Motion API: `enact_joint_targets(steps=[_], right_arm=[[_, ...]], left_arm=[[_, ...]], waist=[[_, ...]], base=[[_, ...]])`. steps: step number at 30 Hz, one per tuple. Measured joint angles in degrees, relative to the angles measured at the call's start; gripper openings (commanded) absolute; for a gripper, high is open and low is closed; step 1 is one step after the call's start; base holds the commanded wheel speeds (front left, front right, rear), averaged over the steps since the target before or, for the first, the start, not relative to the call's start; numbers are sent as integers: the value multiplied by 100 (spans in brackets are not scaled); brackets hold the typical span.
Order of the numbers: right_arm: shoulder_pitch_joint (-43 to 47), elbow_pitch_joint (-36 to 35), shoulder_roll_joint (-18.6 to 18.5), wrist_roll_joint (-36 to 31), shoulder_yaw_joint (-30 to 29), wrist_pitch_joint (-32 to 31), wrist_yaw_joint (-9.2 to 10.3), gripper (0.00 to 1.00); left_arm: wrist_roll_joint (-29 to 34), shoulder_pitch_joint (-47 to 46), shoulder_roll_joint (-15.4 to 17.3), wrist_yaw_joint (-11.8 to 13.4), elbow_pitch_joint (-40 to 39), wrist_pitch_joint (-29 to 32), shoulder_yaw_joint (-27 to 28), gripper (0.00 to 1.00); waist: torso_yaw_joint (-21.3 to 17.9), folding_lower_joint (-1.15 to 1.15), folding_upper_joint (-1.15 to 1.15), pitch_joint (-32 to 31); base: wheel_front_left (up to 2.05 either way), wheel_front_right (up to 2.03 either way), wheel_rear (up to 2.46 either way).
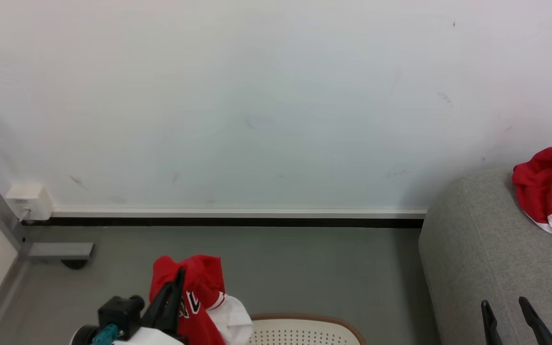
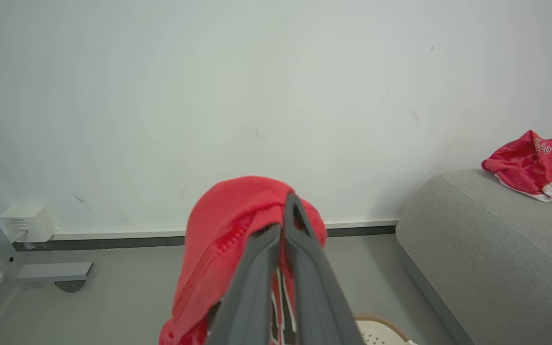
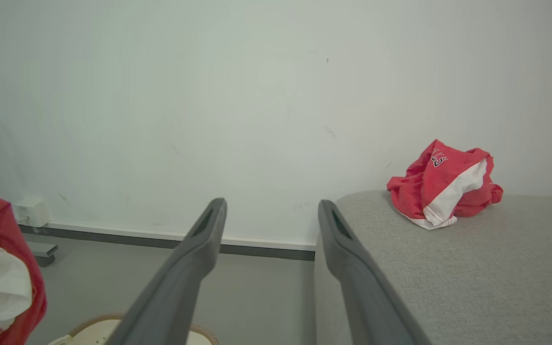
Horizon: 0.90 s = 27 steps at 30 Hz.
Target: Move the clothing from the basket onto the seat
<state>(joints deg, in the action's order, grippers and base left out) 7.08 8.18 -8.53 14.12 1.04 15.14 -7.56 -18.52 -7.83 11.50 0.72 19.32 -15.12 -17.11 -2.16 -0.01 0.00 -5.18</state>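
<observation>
My left gripper (image 1: 176,280) is shut on a piece of red clothing (image 1: 199,292) with white trim, held up above the basket (image 1: 304,330). In the left wrist view the closed left gripper (image 2: 285,211) pinches that red clothing (image 2: 223,244), which drapes over the fingers. Only the brown-rimmed far edge of the basket (image 2: 381,330) shows at the bottom. A second red and white piece of clothing (image 1: 551,184) lies bunched on the grey seat (image 1: 487,258) at the right. My right gripper (image 1: 508,306) is open and empty over the seat's front; the right wrist view shows its spread fingers (image 3: 199,249).
A white wall runs along the back with a dark skirting strip. A white socket box (image 1: 29,200) sits low on the wall at the left, beside a grey metal frame foot (image 1: 60,251). Grey floor (image 1: 304,268) lies between basket and seat.
</observation>
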Motion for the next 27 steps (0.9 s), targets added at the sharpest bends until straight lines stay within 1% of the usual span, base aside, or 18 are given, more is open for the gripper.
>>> enact_joint_targets(steps=[6,11,15,21,27], right_arm=[[7,15,1,10,56,0,1,100],[-2,-31,-55,57,314,0,0,100],[-116,-190,-158,68,571,0,1,100],[-481,-438,-433,157,1361,0,1,100],[-1032,-586,-766,325,2410,0,0,100]], left_arm=[[1,5,21,-1,-80,0,1,0],[2,-12,40,-24,-319,0,-4,0],[14,-94,43,-87,-584,49,-123,0],[90,-291,40,-229,-1104,254,-378,0],[191,-488,16,-427,-1572,566,-794,0]], waist=[[46,1,0,-1],[47,1,0,-4],[38,1,0,-19],[-14,1,0,-25],[-53,1,0,-24]], base=[[0,0,0],[0,0,0],[0,0,0],[0,0,0],[0,0,0]])
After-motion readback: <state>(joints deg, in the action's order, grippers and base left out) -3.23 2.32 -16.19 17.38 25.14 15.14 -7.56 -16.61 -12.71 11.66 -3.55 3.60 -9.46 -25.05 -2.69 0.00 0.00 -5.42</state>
